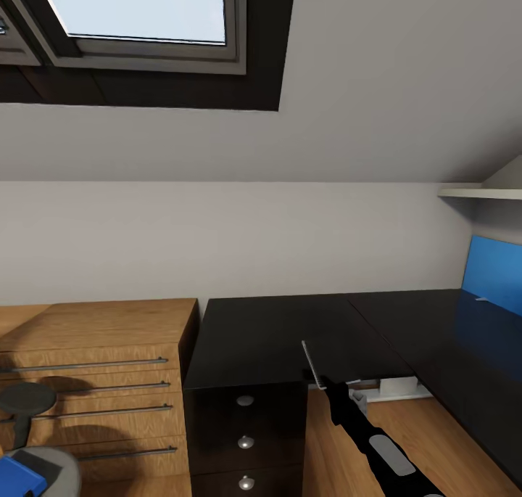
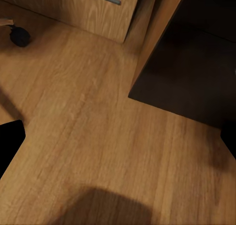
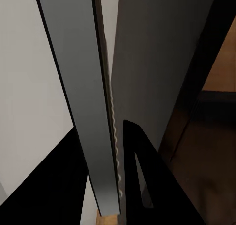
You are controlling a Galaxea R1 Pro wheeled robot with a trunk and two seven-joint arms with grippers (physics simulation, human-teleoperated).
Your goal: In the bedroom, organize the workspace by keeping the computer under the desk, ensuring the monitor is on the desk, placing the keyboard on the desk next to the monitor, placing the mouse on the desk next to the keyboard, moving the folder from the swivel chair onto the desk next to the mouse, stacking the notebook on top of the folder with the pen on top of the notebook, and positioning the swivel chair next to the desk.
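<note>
While the right gripper (image 1: 317,376) clamps the notebook (image 1: 312,361) edge-on over the front edge of the desk (image 1: 290,330), placing it seems in hand, so next it needs laying flat; the left jaws' state I cannot tell.

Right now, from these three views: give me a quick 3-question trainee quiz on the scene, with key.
1. True or false: the notebook lies flat on the desk.
2. How many round silver knobs show on the desk's drawer unit? A) two B) three C) five
3. Fill in: on the swivel chair seat lies a bright blue ____.
Key: 1 false, the right gripper holds it on edge at the desk's front; 2 B; 3 folder.
</note>
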